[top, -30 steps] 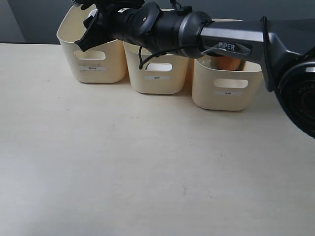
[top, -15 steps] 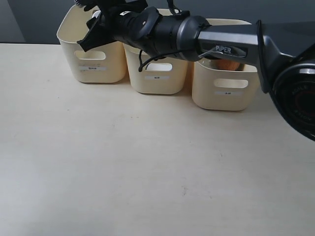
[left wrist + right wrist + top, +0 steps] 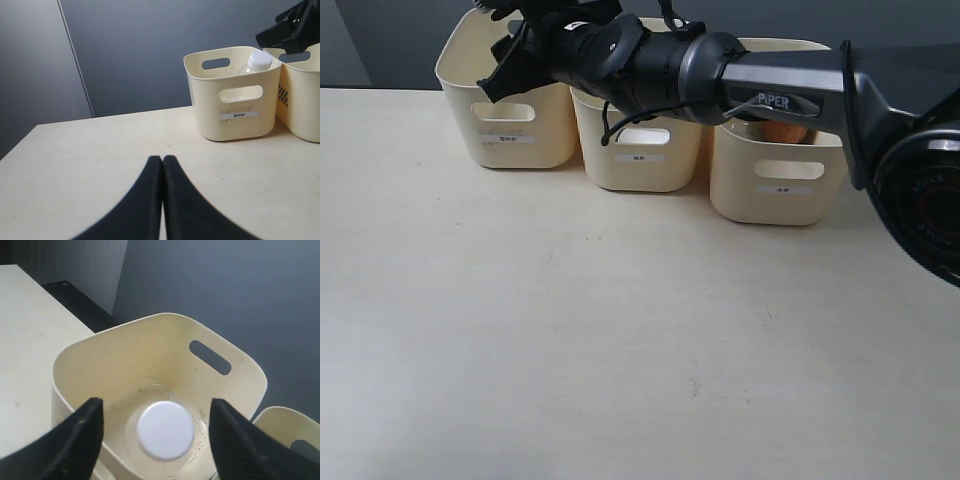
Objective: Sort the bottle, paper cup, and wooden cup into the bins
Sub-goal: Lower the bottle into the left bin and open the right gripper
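The bottle [image 3: 165, 430] leans inside the left bin [image 3: 100, 345], its white cap facing up. My right gripper [image 3: 156, 407] hangs open over it, one finger on each side of the cap and neither touching it. From outside, that arm reaches across the bins to the left bin [image 3: 510, 135], with the right gripper [image 3: 505, 62] above its rim. The brown wooden cup [image 3: 782, 130] shows inside the right bin [image 3: 780, 185]. The paper cup is hidden. My left gripper [image 3: 162, 159] is shut and empty, well above the table, facing the left bin [image 3: 235, 100] and the bottle's cap [image 3: 260, 60].
The middle bin [image 3: 640, 160] sits between the other two, its inside covered by the right arm. All three bins stand in a row at the table's [image 3: 620, 330] back edge, before a dark wall.
The right arm has shifted slightly over the left bin, then held still. The bins have not moved.
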Available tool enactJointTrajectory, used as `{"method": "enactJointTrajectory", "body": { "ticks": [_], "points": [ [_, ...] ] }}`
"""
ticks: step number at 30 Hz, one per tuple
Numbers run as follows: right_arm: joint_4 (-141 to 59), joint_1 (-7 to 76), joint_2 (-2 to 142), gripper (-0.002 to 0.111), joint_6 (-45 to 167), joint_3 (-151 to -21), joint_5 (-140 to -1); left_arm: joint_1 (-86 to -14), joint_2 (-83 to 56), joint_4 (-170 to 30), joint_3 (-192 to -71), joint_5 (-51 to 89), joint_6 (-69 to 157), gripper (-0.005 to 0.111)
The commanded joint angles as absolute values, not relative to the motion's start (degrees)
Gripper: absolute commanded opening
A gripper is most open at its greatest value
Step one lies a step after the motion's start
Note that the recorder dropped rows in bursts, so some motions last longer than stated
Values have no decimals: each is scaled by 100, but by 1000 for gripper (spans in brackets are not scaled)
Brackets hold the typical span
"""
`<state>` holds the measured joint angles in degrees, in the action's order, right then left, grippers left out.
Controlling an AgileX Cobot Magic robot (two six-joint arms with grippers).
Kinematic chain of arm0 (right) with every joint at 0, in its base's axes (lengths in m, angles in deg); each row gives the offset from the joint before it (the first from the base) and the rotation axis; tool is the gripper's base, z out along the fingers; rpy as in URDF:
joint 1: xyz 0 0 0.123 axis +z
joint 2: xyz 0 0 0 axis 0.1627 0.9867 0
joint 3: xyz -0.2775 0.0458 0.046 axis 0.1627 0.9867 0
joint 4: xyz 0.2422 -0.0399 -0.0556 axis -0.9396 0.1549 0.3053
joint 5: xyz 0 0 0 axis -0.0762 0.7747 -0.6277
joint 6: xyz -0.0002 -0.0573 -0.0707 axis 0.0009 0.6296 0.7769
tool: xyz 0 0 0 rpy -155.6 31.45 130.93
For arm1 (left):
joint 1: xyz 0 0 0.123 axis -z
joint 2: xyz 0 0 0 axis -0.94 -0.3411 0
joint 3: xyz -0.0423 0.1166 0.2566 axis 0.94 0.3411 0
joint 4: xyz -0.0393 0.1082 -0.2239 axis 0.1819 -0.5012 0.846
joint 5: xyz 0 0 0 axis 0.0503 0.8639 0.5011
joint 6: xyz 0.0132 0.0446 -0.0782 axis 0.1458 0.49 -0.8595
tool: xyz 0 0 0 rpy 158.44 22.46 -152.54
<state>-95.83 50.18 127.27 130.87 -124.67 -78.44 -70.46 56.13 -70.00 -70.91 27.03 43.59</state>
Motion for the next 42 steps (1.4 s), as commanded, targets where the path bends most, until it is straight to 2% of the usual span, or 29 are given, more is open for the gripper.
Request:
{"method": "enactJointTrajectory", "body": {
  "ticks": [1,19,23,30,42],
  "points": [
    [-9578,4982,12702,60,13071,-12502,-7937,-7048,5641,-7000,-7081,2664,4349,0],
    [-9578,5047,12646,59,12979,-12502,-7962,-7048,5641,-7000,-7081,2664,4349,0],
    [-9553,5168,12532,41,13029,-12502,-7946,-7048,5641,-7000,-7081,2664,4349,0],
    [-9536,5378,12282,-1,13123,-12386,-7902,-7048,5641,-7000,-7081,2664,4349,0],
    [-9536,5630,10940,-1,13539,-10809,-8613,-7048,5641,-7000,-7081,2664,4349,0]
  ]
}}
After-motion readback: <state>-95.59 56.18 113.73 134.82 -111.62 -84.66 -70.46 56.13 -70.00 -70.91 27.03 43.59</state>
